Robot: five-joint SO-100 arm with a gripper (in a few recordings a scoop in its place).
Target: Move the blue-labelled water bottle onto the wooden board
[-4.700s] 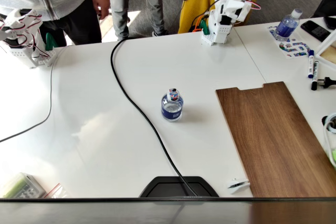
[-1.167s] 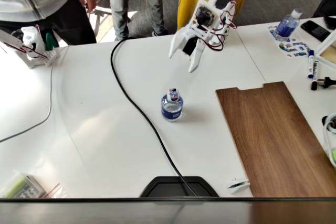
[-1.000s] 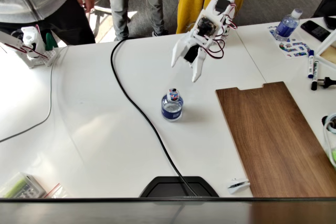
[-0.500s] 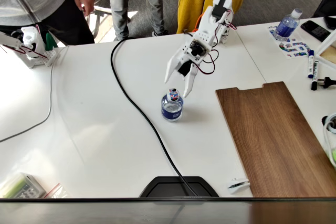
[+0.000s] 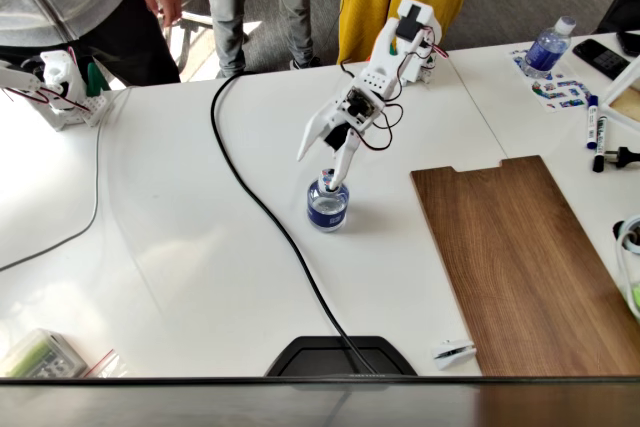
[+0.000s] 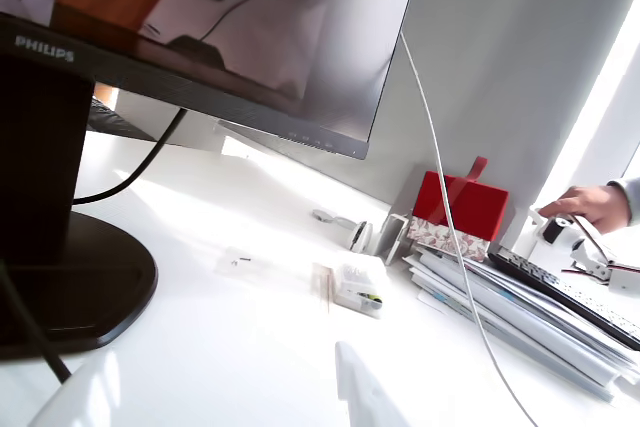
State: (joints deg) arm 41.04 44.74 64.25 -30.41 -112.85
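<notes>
Fixed view first: the white arm reaches down from the far side of the white table (image 5: 180, 247), and the gripper (image 5: 322, 167) sits right over the blue-labelled water bottle (image 5: 327, 205). The two fingers are spread wide in a V; one fingertip (image 5: 337, 180) is down at the cap, touching it or just beside it, hard to say which, and the other sticks out to the left in the air. So it's open and has nothing clamped. The bottle stands upright on the bare table, just right of the black cable (image 5: 262, 205) that runs from the far edge down to the dark monitor base (image 5: 340, 357) at the near edge. The wooden board (image 5: 525, 262) lies flat to the right of the bottle, well apart from it, notch on its far short edge. A second bottle (image 5: 548, 47) stands at the far right corner with some markers (image 5: 594, 127) near it. People are standing behind the table.

Wrist view: looking low across the table at a black monitor stand (image 6: 60, 247) on the left. Further back there's a red box (image 6: 462, 202), a stack of papers (image 6: 520, 302) with a keyboard on top, and a small plastic bag (image 6: 355, 285) on the table. A person's hand (image 6: 592, 205) shows at the right edge. A white finger (image 6: 365, 397) pokes up from the bottom edge and another pale bit shows at the bottom left corner, wide apart with nothing between
</notes>
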